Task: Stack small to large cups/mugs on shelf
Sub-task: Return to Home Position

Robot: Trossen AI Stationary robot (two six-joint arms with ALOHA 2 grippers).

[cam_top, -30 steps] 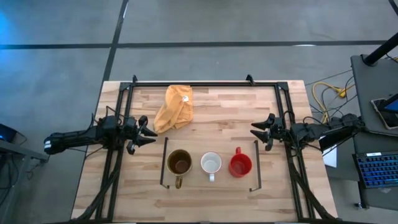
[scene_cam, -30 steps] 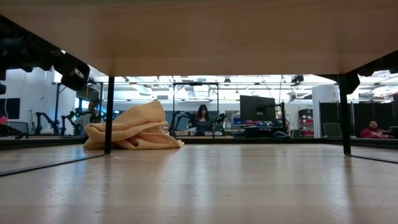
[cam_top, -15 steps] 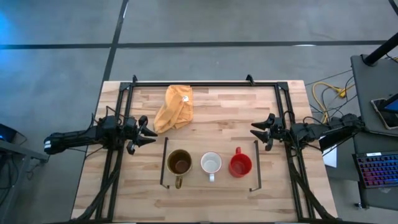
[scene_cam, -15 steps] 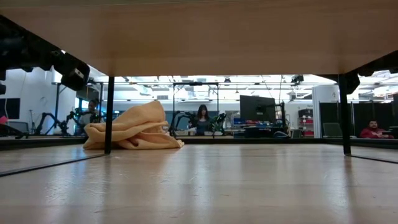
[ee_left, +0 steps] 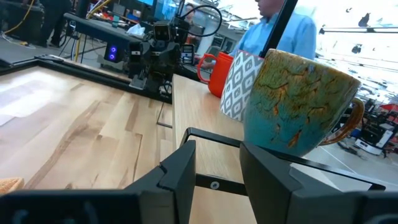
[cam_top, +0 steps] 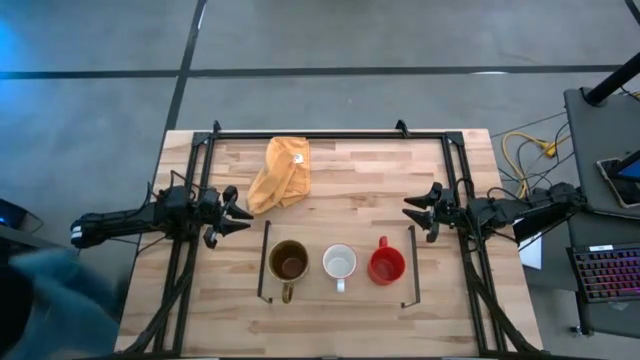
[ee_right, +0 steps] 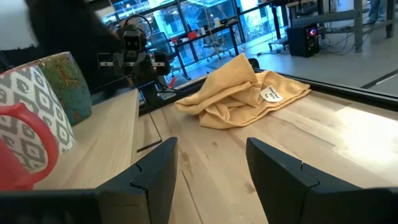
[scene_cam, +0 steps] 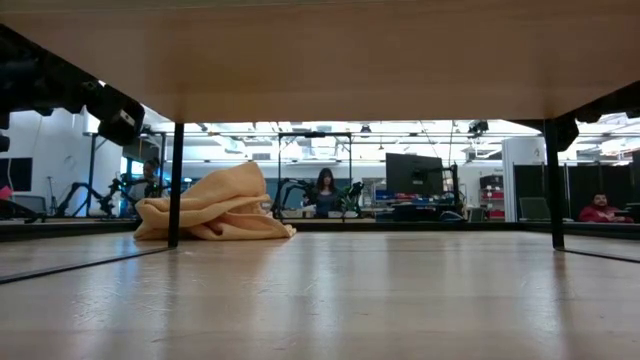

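Shelf (cam_top: 313, 288) lies on the near half of the wooden table (cam_top: 350, 160), black rails at its short ends. Three mugs stand upright on it in one row, each apart from the next: the brown-gold mug (cam_top: 288, 262) toward the left arm's side, the white patterned mug (cam_top: 339, 263) in the middle, the red mug (cam_top: 386, 266) toward the right arm's side. Left gripper (cam_top: 240, 210) hangs beside the shelf's left rail, fingers parted, nothing between them. Right gripper (cam_top: 412, 212) sits beside the right rail, likewise parted and empty. Yellow-orange cloth (cam_top: 281, 172) lies crumpled farther back, well apart from the shelf.
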